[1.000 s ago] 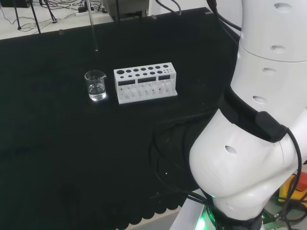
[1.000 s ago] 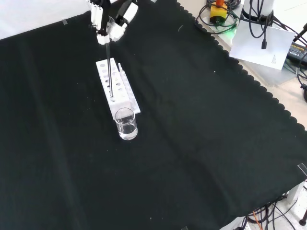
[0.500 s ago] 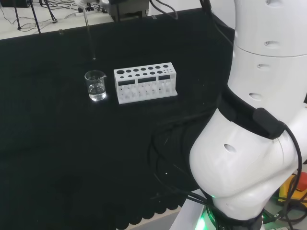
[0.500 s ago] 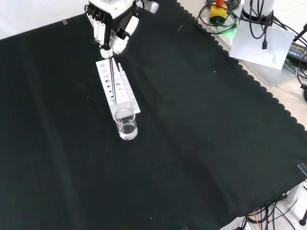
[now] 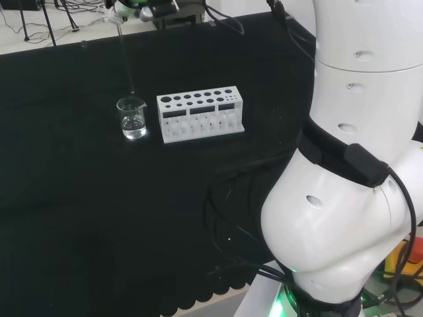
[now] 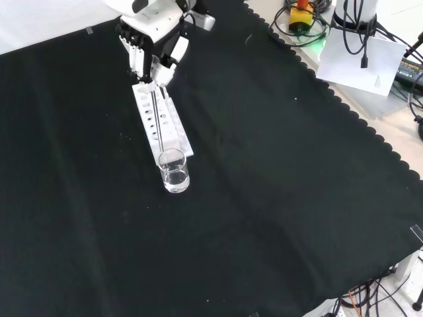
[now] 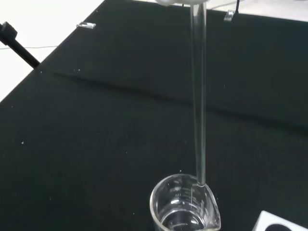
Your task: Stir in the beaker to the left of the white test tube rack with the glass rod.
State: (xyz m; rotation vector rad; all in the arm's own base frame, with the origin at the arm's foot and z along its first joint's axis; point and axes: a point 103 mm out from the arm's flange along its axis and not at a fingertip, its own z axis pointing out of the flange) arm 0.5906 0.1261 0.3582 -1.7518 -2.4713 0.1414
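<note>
The beaker stands upright on the black cloth of the bench, just beside the short end of the white test tube rack: to the rack's left in the head view, and in front of the rack's near end in the front view. It is clear glass with a pouring lip and holds a shallow layer of clear liquid at the bottom. From the wrist view the beaker is seen from above, its rim open and its printed scale facing the camera, with a corner of the rack at the picture's edge beside it.

The glass rod hangs nearly upright above the beaker. In the front view it runs down from the hand in front of the row of holes in the rack, its lower end short of the beaker's rim. In the head view the rod comes down from the top of the picture, and its tip sits just above the beaker's far rim. In the wrist view the rod ends right at the beaker's rim line; whether the tip is inside the mouth or just over the edge, I cannot tell.

The hand is above the beaker, its fingers curled and pinching the top of the rod.
</note>
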